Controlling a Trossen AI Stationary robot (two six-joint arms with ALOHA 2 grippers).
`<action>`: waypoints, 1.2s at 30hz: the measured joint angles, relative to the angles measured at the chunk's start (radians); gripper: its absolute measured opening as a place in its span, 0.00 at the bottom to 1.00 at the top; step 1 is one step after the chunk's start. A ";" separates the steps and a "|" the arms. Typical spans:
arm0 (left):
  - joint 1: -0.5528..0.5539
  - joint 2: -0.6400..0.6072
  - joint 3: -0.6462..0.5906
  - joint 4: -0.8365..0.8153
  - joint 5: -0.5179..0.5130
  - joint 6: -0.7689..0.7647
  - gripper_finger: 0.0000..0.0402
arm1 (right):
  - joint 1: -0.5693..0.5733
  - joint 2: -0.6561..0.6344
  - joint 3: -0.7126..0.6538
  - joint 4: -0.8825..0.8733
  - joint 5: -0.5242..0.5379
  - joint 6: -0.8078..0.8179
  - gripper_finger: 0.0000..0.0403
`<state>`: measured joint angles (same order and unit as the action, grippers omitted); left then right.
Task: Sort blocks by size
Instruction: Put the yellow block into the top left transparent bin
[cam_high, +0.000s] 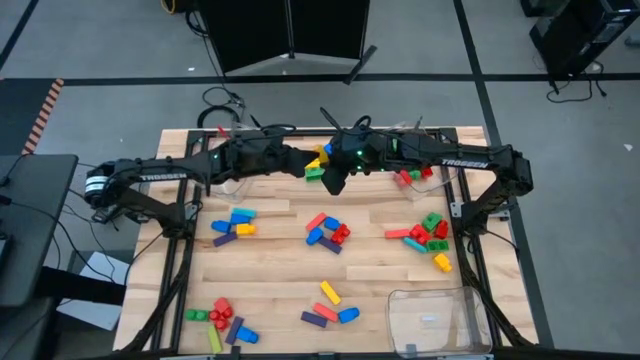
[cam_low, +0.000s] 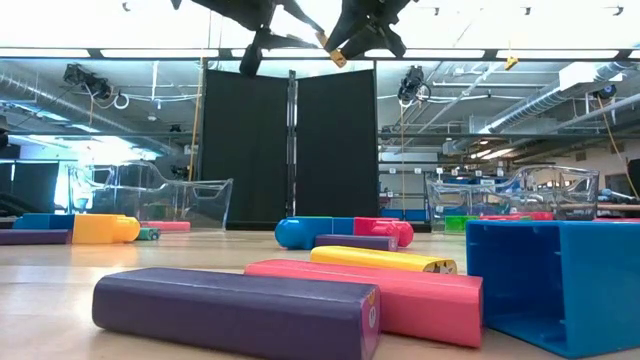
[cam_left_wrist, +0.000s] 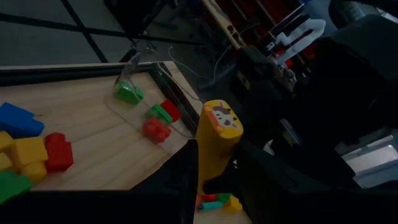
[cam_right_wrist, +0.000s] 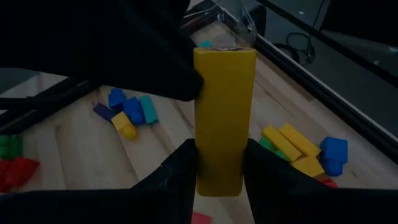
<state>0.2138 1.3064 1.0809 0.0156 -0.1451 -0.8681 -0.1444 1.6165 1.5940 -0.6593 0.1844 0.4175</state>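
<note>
A long yellow block (cam_right_wrist: 224, 112), a bar with a picture sticker on one end (cam_left_wrist: 219, 118), is held in the air over the table's far middle. My left gripper (cam_left_wrist: 214, 180) and my right gripper (cam_right_wrist: 219, 168) meet there (cam_high: 322, 168), and both are shut on it. In the high view the bar shows between the grippers. Other blocks lie loose on the table in small heaps (cam_high: 327, 233). My left gripper pinches the yellow bar's two long sides (cam_left_wrist: 208, 165) between its fingers, coming nearly level from the table's left. The sticker end stands free beyond the fingers. The bar is lifted clear. My right gripper pinches the same bar's long sides (cam_right_wrist: 217, 158) between its two fingers, slanting down from the table's right, fingers along the bar. The bar runs on past the fingertips, where the left gripper's dark finger (cam_right_wrist: 186, 81) meets its side.
Heaps of blocks lie at the left (cam_high: 235, 225), right (cam_high: 428, 235), near left (cam_high: 222, 322) and near middle (cam_high: 330, 305). A few lie under the grippers (cam_high: 318, 160). Clear bins stand at the back right (cam_high: 425, 178), back left (cam_high: 225, 185) and near right (cam_high: 435, 315).
</note>
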 joint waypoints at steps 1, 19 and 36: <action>0.000 0.000 0.000 0.002 -0.006 0.000 0.29 | 0.000 0.000 0.000 0.001 -0.001 0.000 0.28; 0.001 0.075 0.000 0.124 -0.073 0.027 0.29 | -0.002 0.002 -0.002 -0.011 -0.013 0.003 0.28; 0.001 0.090 -0.001 0.128 -0.118 0.088 0.15 | -0.004 0.003 -0.026 0.002 0.006 -0.002 0.31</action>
<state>0.2146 1.3968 1.0798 0.1431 -0.2634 -0.7802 -0.1482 1.6192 1.5684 -0.6569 0.1902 0.4156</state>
